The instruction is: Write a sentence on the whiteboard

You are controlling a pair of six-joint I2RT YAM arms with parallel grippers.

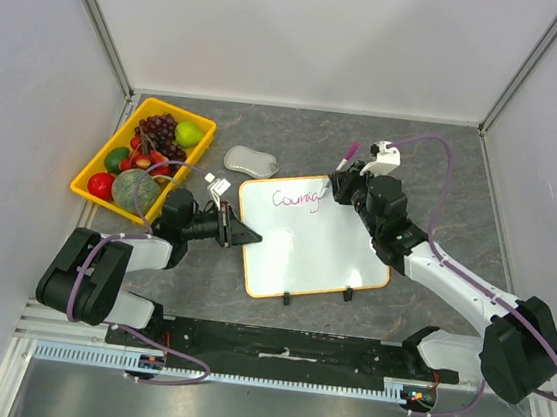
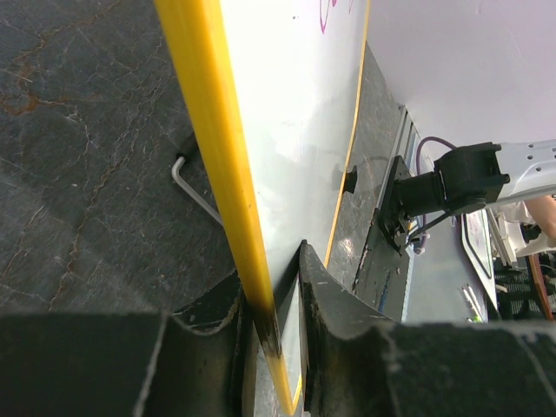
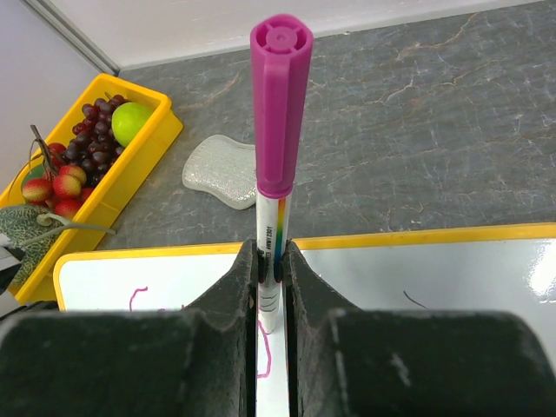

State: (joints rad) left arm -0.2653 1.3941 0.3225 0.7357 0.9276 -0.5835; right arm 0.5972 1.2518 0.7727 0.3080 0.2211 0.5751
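Your right claw (image 1: pixel 335 187) is clamped on a magenta-capped marker (image 3: pixel 280 113) over the far part of the whiteboard (image 1: pixel 319 253), which lies mid-counter (image 1: pixel 444 167). Your left claw (image 1: pixel 247 235) pinches its left rim. The sentence (image 1: pixel 296 199) reads roughly "Courag".

Premises: a robotics laboratory test cell. Evidence: plain white panel walls (image 1: pixel 309 31) framed by aluminium corner posts (image 1: pixel 98 17) enclose a grey marble-patterned table (image 1: pixel 444 167). A white-and-black robot arm on the left (image 1: pixel 138 251) and its twin on the right (image 1: pixel 452 279) are bolted to a black mounting rail (image 1: pixel 283 345). Purple cables (image 1: pixel 441 187) trail from the arms, and a white slotted cable duct (image 1: pixel 269 377) runs along the near edge.
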